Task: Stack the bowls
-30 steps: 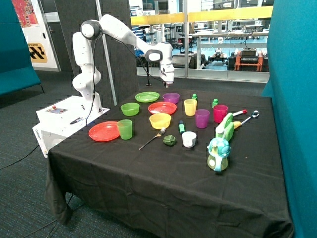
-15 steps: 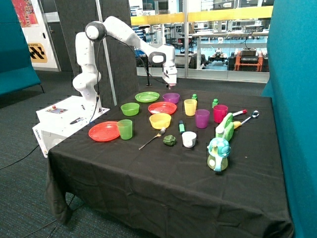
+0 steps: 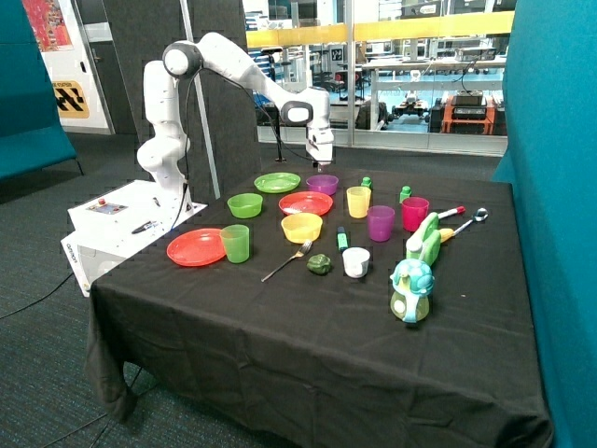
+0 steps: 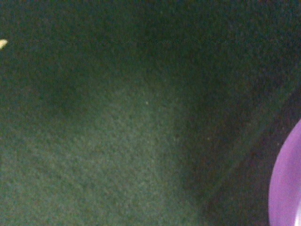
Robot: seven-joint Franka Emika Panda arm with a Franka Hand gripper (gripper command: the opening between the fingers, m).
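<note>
Lab or workshop hall. My base sits on a white control box (image 3: 119, 217) beside a black-draped table (image 3: 308, 317). Behind me, glass partitions (image 3: 410, 75) show workbenches and equipment.

On the black-draped table (image 3: 308, 327), a fork (image 3: 287, 261) lies at three o'clock from the red plate (image 3: 194, 247), beside the green cup (image 3: 235, 244).

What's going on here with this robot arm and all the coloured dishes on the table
A Franka arm is working at a black-clothed table set with plastic bowls, plates, cups and toys. Its gripper hangs just above the purple bowl at the far side of the table, holding nothing. The yellow bowl and the light green bowl sit apart on the cloth, so none of the three bowls is stacked yet. The wrist view shows mostly floor, with the purple bowl's rim at its edge.
</note>
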